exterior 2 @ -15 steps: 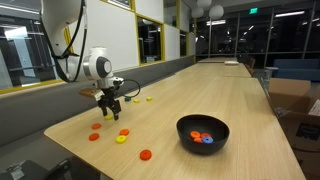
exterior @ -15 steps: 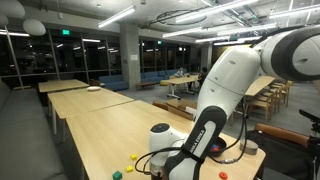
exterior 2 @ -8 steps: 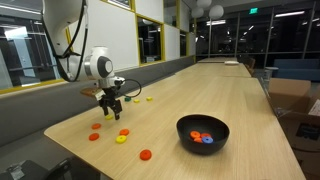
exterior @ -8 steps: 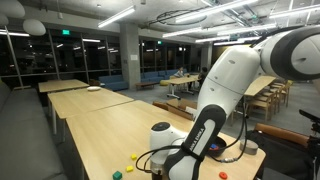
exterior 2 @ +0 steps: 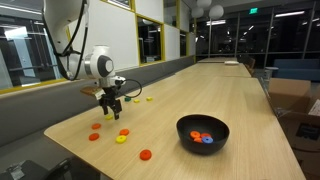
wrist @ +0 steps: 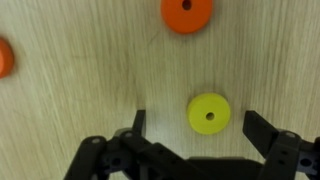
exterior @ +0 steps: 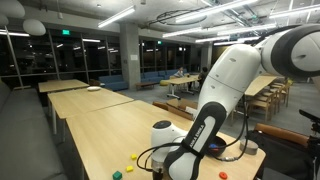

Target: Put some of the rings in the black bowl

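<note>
Gripper [exterior 2: 114, 111] hangs low over the wooden table [exterior 2: 230, 95], well apart from the black bowl [exterior 2: 203, 131] and off to the bowl's left in an exterior view.

Fingers [wrist: 139, 122] are spread to full width, holding nothing. In the wrist view a yellow ring [wrist: 210, 115] lies flat on the table between the two fingers, touching neither and nearer the one at frame right. An orange ring [wrist: 188, 13] lies further ahead of the gripper, and another orange piece [wrist: 3, 57] is cut by the frame edge.

Black bowl sits upright on the table, away from the edge. Inside it is a small heap of rings [exterior 2: 203, 138] in orange, blue and red.

Loose rings [exterior 2: 121, 139] are scattered on the table left of the bowl, under and around the gripper, in orange and yellow. One orange ring [exterior 2: 146, 155] lies closest to the bowl, still clear of its rim.

In an exterior view the arm [exterior: 215, 110] fills the foreground, with a yellow piece [exterior: 133, 157] and a green piece [exterior: 117, 174] on the table beside it.
</note>
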Robot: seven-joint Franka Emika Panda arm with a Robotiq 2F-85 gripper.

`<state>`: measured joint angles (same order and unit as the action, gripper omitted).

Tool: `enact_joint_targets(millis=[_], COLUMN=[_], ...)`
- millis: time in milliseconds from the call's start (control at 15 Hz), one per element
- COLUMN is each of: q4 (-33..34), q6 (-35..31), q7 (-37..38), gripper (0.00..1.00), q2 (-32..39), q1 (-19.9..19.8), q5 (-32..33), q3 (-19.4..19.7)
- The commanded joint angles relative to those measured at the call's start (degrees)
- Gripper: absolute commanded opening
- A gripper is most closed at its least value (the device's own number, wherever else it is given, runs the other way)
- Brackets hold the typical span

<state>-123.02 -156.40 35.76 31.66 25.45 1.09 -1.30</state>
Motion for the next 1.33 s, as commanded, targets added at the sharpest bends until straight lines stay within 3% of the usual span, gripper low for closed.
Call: enact_joint_targets(millis=[0, 600, 667, 733, 1000, 1200, 1267], q4=[-0.39, 0.63, 0.71, 0.80, 1.07, 1.37, 1.49], q6=[1.19, 2.77, 2.96, 3.25, 3.81, 4.29, 4.52], q7=[-2.04, -2.55, -2.48, -2.45, -2.45, -2.48, -2.41], gripper=[1.00, 1.00, 0.91, 0.75, 0.42, 0.20, 0.22], q2=[-1.23, -0.65, -0.61, -0.59, -0.72, -0.92, -1.11], q1=[-1.27, -1.18, -1.10, -1.06, -1.12, -1.20, -1.21], q5=[-1.51, -1.42, -1.29, -1.19, -1.08, -1.01, -0.94], q3=[-1.55, -1.46, -1.36, -1.30, -1.28, -1.31, -1.28])
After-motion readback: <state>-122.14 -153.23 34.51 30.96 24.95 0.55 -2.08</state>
